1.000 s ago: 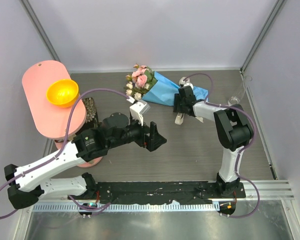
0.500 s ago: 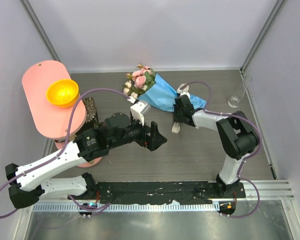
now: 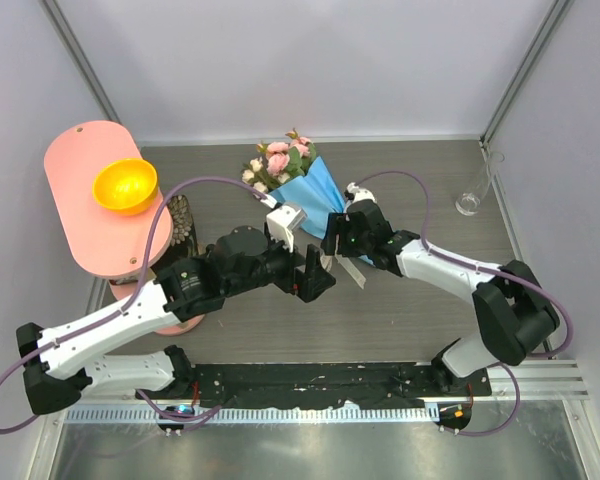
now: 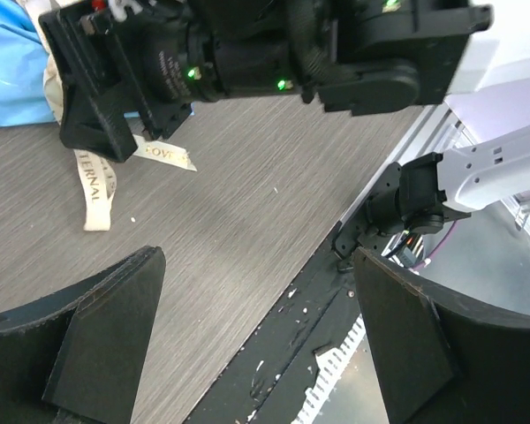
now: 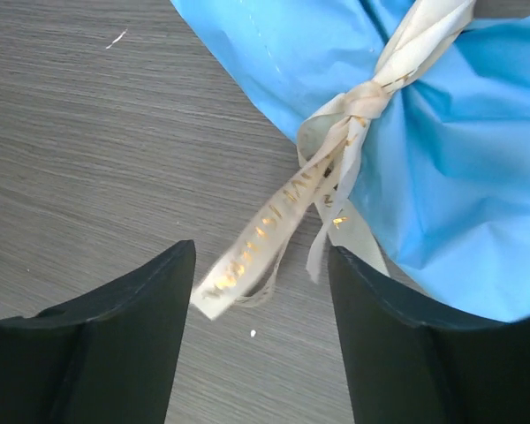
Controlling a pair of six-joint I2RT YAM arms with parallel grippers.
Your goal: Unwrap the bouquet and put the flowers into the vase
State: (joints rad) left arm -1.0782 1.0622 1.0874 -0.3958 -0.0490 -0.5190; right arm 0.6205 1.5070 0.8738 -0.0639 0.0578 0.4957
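Between the right gripper (image 5: 261, 265) fingers (image 5: 115, 340) lies the bouquet (image 5: 450, 132) ribbon (image 5: 278, 216).

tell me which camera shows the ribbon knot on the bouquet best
Right wrist: the ribbon knot sits close up and sharp against the blue paper, tails trailing down. Top external shows only a tiny stretch of the tails, the knot covered. Left wrist catches the two tails on the table, not the knot.

Grey wood-grain table (image 3: 410, 310), evenly lit. Plain pale walls (image 3: 310, 60) enclose it left, far and right, with grey metal posts (image 3: 521, 68) at both far corners. A silver rail (image 3: 545, 373) runs along the near edge.
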